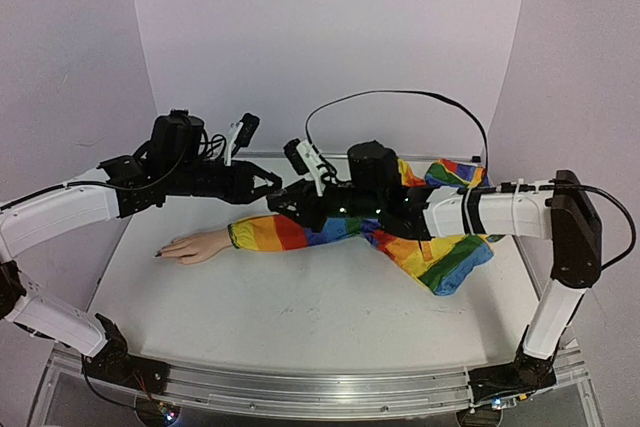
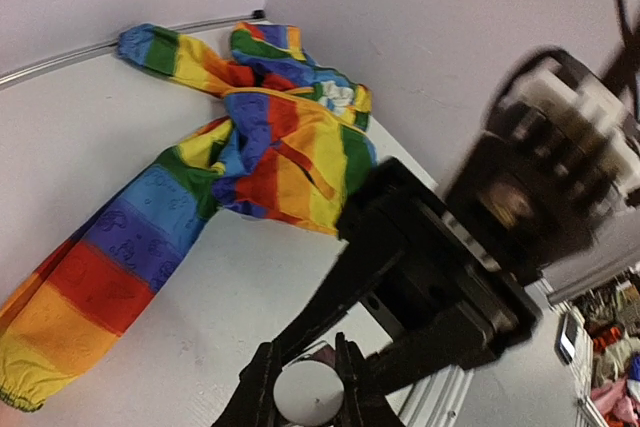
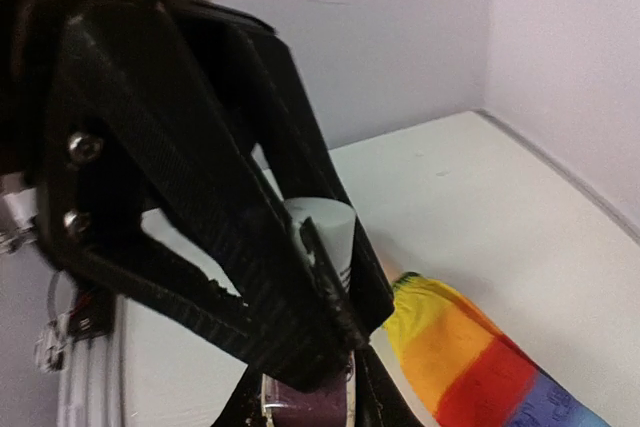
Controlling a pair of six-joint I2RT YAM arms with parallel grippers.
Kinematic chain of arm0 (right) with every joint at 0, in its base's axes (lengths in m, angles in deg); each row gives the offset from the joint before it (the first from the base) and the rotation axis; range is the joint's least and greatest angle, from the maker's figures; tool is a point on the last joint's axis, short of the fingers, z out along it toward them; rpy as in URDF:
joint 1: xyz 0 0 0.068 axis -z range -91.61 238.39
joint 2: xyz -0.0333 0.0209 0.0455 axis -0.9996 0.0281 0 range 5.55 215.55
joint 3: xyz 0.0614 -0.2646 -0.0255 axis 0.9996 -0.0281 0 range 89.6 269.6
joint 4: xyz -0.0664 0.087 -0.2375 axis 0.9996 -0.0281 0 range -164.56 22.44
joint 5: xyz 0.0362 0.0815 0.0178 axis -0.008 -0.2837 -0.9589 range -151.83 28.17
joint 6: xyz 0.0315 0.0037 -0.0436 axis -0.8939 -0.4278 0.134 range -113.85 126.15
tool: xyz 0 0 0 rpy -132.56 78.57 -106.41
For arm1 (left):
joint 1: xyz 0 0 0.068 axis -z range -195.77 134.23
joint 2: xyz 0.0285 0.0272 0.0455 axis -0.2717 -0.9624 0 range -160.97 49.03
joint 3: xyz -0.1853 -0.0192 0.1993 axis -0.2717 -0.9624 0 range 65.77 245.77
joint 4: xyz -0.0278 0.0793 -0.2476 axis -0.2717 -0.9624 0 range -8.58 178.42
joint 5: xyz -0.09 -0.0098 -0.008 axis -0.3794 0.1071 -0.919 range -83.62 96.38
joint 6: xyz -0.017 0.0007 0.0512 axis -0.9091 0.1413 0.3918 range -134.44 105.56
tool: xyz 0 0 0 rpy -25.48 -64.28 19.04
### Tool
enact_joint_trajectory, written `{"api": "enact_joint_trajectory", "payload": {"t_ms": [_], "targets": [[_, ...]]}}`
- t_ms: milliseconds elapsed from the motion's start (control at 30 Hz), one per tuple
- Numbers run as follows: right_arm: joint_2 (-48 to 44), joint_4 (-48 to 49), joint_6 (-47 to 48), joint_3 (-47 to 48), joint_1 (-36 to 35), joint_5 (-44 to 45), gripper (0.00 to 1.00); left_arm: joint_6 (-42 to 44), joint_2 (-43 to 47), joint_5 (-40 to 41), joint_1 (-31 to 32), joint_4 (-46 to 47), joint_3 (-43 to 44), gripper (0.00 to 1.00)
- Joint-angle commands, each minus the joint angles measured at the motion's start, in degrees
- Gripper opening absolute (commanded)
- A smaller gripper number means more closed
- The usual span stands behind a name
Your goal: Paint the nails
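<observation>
The nails (image 1: 158, 253) show as one dark tip on the pale hand (image 1: 192, 247). The left gripper (image 2: 305, 379) clamps a cap (image 2: 305, 397), the right gripper (image 3: 308, 397) a bottle (image 3: 300, 410)

Nails (image 1: 158, 253): too small to count or to tell painted from bare.
Cap (image 2: 308, 399): cut off by the bottom edge, sat between the fingers of the left claw (image 2: 306, 382).
Bottle (image 3: 300, 404): cut off below, and its upper part was largely hidden behind the left claw.
Right arm (image 2: 540, 177): blurred.
Sleeve (image 3: 470, 357): ran off the bottom edge.
</observation>
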Motion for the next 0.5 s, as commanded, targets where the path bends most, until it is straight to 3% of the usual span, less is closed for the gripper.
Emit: {"api": "enact_joint_trajectory", "payload": {"t_ms": [0, 100, 200, 267, 400, 467], "targets": [[-3.2, 11.4, -4.9, 7.2, 5.0, -43.9, 0.00, 5.6, -0.5, -23.8, 2.3, -1.1, 0.5, 0.12], [-1.8, 11.8, -8.3, 10.2, 5.1, -51.0, 0.00, 6.3, -0.8, -27.4, 2.3, -1.8, 0.5, 0.12], [-2.7, 11.9, -8.8, 9.0, 5.1, -48.1, 0.00, 6.8, 0.4, -26.0, 2.3, -2.1, 0.5, 0.13], [-4.0, 11.8, -8.2, 6.5, 5.2, -43.8, 0.00, 6.8, 1.7, -22.2, 2.3, -2.6, 1.0, 0.21], [-7.2, 11.2, -6.4, 1.5, 5.3, -36.0, 0.00, 6.9, 5.9, -14.4, 2.2, -4.7, 1.9, 0.60], [-8.4, 9.9, -5.3, -0.6, 5.3, -33.0, 0.00, 6.5, 8.1, -10.8, 2.1, -5.2, 1.7, 0.75]]}}
